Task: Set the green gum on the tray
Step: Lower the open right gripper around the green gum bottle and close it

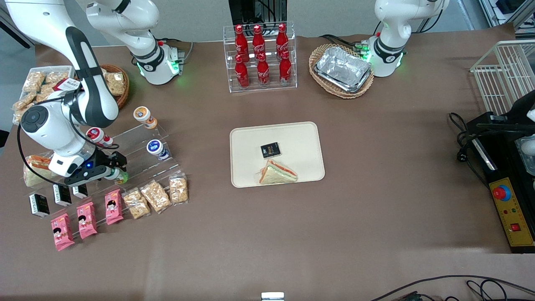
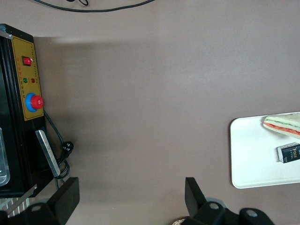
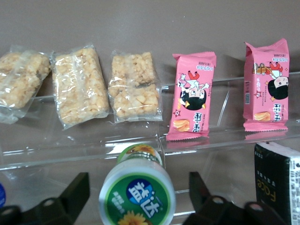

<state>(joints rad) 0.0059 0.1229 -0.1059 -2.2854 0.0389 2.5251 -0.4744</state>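
Note:
The green gum is a small bottle with a white lid and a green label. It lies on a clear stepped stand toward the working arm's end of the table. In the front view the green gum shows at my gripper's tip. My gripper is open, with one finger on each side of the bottle and a gap to each; it also shows in the front view. The cream tray lies at the table's middle and holds a sandwich and a small black box.
On the stand are a red-banded bottle, a blue-banded bottle and an orange one. Nearer the front camera lie snack bags, pink packets and black boxes. A cola rack and a basket of foil trays stand farther away.

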